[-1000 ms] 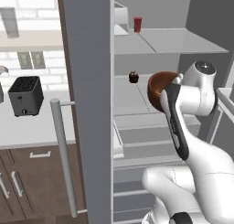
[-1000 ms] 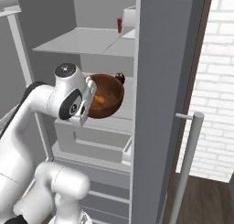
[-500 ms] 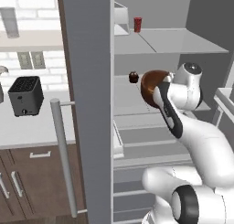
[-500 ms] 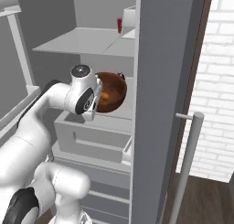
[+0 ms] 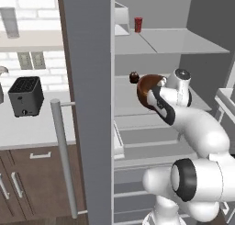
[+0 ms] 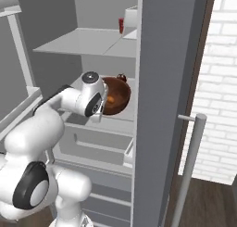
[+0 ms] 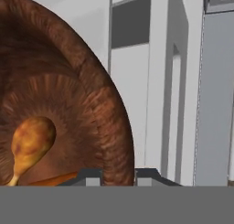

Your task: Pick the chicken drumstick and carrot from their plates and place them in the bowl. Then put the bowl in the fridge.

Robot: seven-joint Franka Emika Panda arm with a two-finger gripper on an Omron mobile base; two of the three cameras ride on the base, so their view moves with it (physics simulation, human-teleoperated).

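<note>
We take this moment to belong to the task's last step: the bowl [image 5: 148,88], already loaded, is being carried into the open fridge [image 6: 163,64]. In the hand view the chicken drumstick [image 7: 28,142] lies in the bowl's hollow, and the thin orange strip below it is, we judge, the carrot [image 7: 55,178]. The pincer [image 7: 118,176] is clamped on the bowl's rim, one fingertip on either side of the wall. Both base views place the bowl over the middle shelf [image 5: 126,98], beside a small dark round item [image 5: 134,76], whose nature we cannot make out; a red cup [image 5: 138,24] stands on the shelf above. We cannot tell whether the bowl's base touches the shelf. The next move, as we read it, calls for lowering the bowl level onto bare shelf, short of the dark item, then parting the pincer and drawing back past the door edge. Against the frames of a second and half a second earlier, the bowl and wrist stand deeper inside the fridge, nearer the dark item, with the forearm reached further forward.
</note>
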